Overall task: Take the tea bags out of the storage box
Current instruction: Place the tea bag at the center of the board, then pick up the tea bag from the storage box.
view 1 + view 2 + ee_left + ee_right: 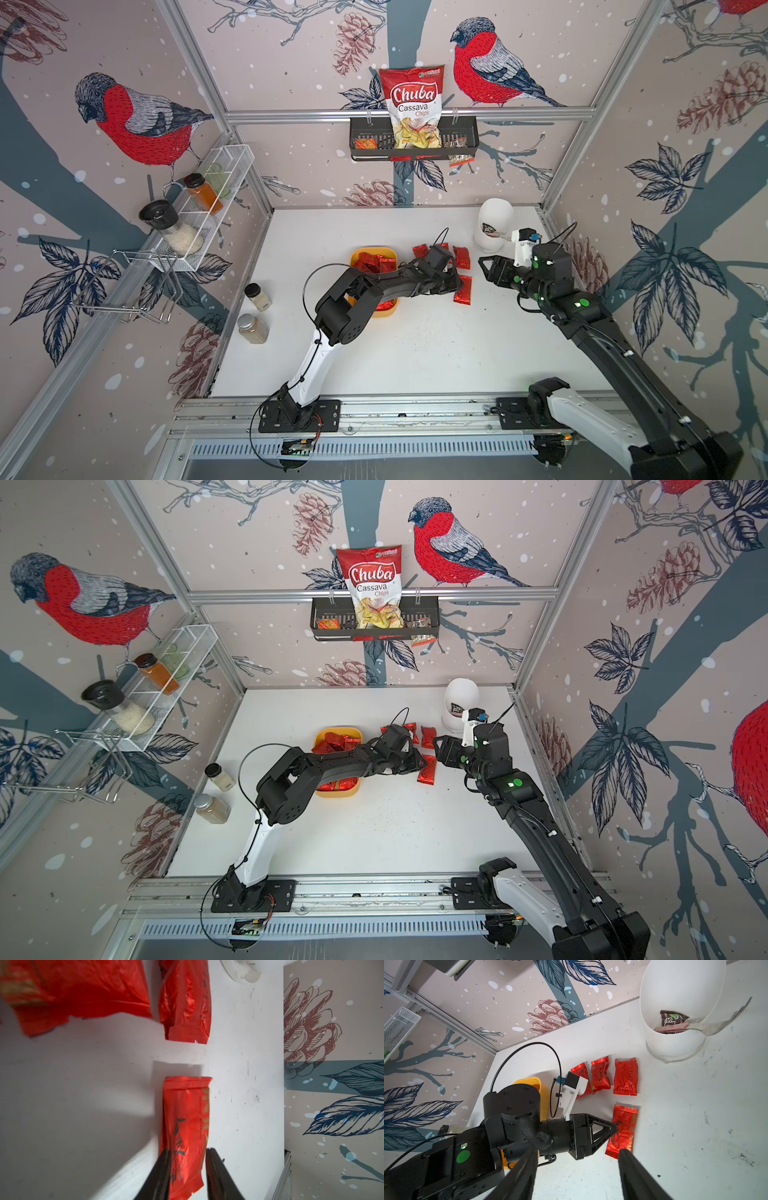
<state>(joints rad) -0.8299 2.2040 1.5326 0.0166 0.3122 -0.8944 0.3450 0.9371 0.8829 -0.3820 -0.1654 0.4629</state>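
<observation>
Right arm (602, 332): nearest thing in a top view, reaching from the front rail (415, 409) across the right side of the table (415, 353).
Right claw (578, 1150): open, with its fingers wide apart and holding nothing. It hovers above the table just beside the left claw (615, 1126) and faces it.
Left claw (188, 1150): open by about a bag's width. One finger stands on either side of the near bag's end, low over it. I cannot tell whether they touch it.
Near bag (185, 1118): red foil, lying flat on the table outside the box, between the two claws.
Row of bags (626, 1077): three more lie side by side on the table, outside the box. They are beyond the near bag and apart from it, toward the tub.
Box (357, 254): yellow, on the table, partly hidden under the left arm (374, 286). A heap of red bags (372, 264) lies inside.
Tub (675, 1001): white, near the table's far right corner. It holds a fork (716, 1025) and a dark wrapper (672, 1019).
Jars (257, 297): two stand left of the box, near the table's left edge.
</observation>
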